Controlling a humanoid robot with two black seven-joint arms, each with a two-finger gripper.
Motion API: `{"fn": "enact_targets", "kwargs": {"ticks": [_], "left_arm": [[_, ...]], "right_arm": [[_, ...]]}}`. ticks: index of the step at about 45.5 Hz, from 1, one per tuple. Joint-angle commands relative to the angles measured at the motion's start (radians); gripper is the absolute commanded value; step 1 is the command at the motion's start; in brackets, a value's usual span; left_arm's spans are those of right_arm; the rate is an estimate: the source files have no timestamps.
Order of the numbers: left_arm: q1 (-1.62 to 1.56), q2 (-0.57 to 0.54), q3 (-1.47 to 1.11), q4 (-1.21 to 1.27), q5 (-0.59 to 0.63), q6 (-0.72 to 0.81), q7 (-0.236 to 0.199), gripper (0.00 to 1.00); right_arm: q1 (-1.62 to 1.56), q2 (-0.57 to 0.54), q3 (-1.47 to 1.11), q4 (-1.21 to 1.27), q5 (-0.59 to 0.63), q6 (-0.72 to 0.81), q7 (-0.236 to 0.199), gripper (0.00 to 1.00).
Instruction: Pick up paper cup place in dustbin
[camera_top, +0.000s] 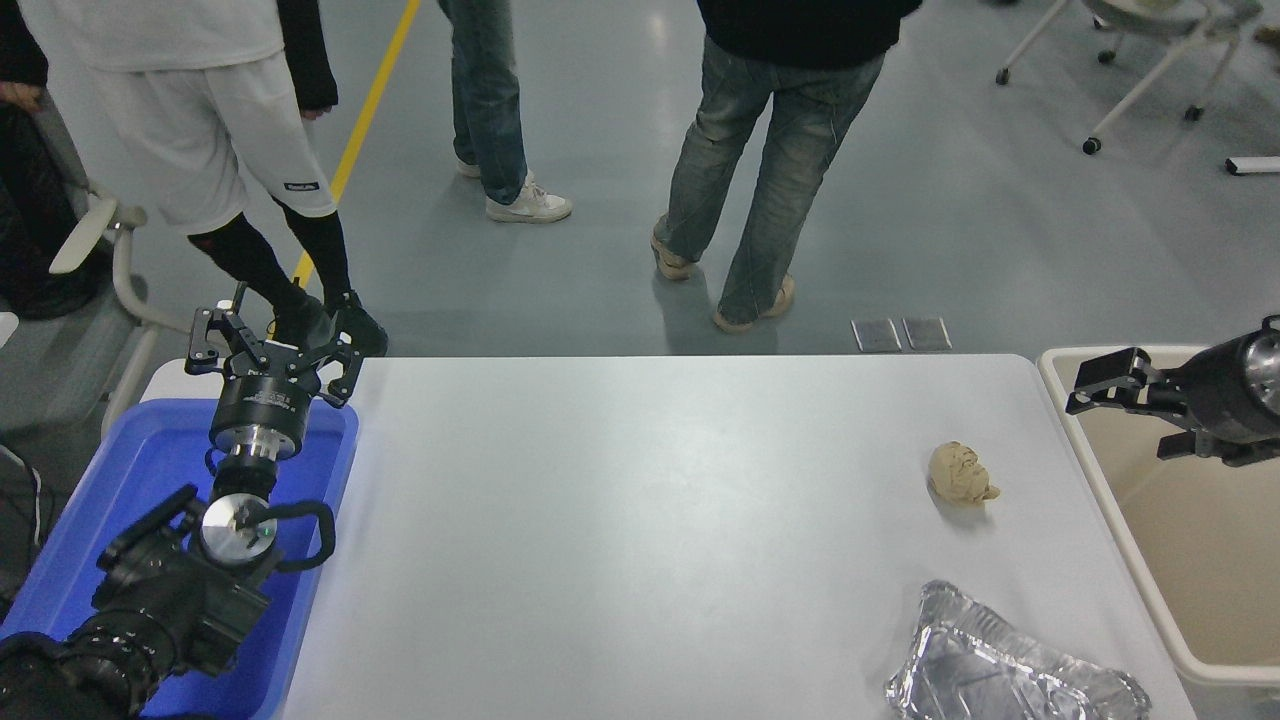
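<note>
Bright, even overhead light, soft shadows under the paper wad (962, 473), sharp focus throughout.

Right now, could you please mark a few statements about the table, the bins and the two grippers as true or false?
1. The right gripper is over the dustbin. True.
2. A paper cup stands on the table. False: no cup is in view; only a tan paper wad and a foil tray lie there.
3. The left gripper is parked above the blue bin. True.
4. The right gripper holds the paper wad. False: its jaws are open and empty, and the wad lies on the table.
5. The foil tray is inside the dustbin. False: it lies at the table's near right corner.
</note>
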Motion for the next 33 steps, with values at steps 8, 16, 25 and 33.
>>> {"fn": "enact_targets", "kwargs": {"ticks": [8, 16, 25, 33], "left_arm": [[0.0, 0.0, 0.0, -0.001, 0.0, 0.0, -0.001, 0.99], [0.0, 0.0, 0.0, -0.001, 0.0, 0.0, 0.001, 0.99], [-0.002, 0.0, 0.0, -0.001, 0.0, 0.0, 0.001, 0.99], [0.0, 0.0, 0.0, -0.001, 0.002, 0.0, -0.001, 0.99]], "right_arm": [[0.172, 0.209, 0.036, 0.051, -0.087, 0.17, 0.0, 1.0], [0.215, 0.256, 0.086, 0.071, -0.149, 0.17, 0.002, 1.0], [0.238, 0.293, 0.105, 0.08, -0.161, 0.17, 0.002, 1.0], [0.244, 0.29, 0.117, 0.077, -0.156, 0.17, 0.0, 1.0]]}}
